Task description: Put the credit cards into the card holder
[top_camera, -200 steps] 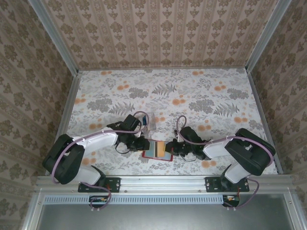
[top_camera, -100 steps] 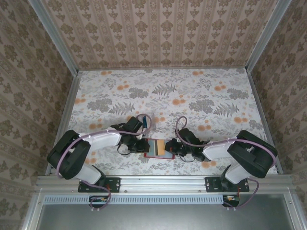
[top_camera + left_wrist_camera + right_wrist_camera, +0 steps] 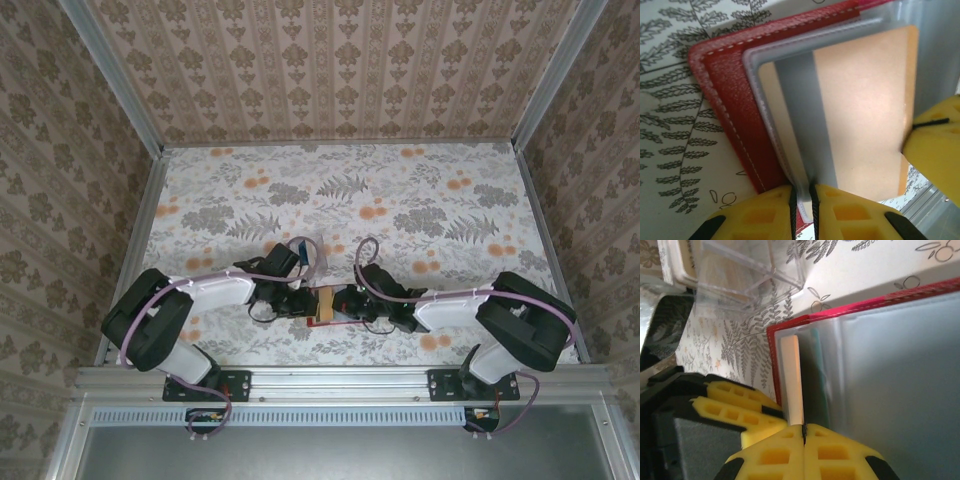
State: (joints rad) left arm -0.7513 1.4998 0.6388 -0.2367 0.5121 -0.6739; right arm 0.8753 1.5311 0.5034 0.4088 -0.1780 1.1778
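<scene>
Red card holder (image 3: pixel 725 100) lies open, showing tan card (image 3: pixel 860 110)

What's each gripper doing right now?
Left gripper: closed on the clear pocket edge of the card holder.
Right gripper: closed, tips against the tan card; grip cannot be told.

Jaws pinch the card holder's (image 3: pixel 727 105) pocket (image 3: pixel 754 65) holding a tan card (image 3: pixel 860 110).

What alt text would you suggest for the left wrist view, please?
The left gripper pinches the edge of a clear pocket in an open red wallet, with a grey-striped tan card lying against it. Another yellow finger touches the card's right edge, and a leaf-patterned table shows behind the wallet.
</scene>
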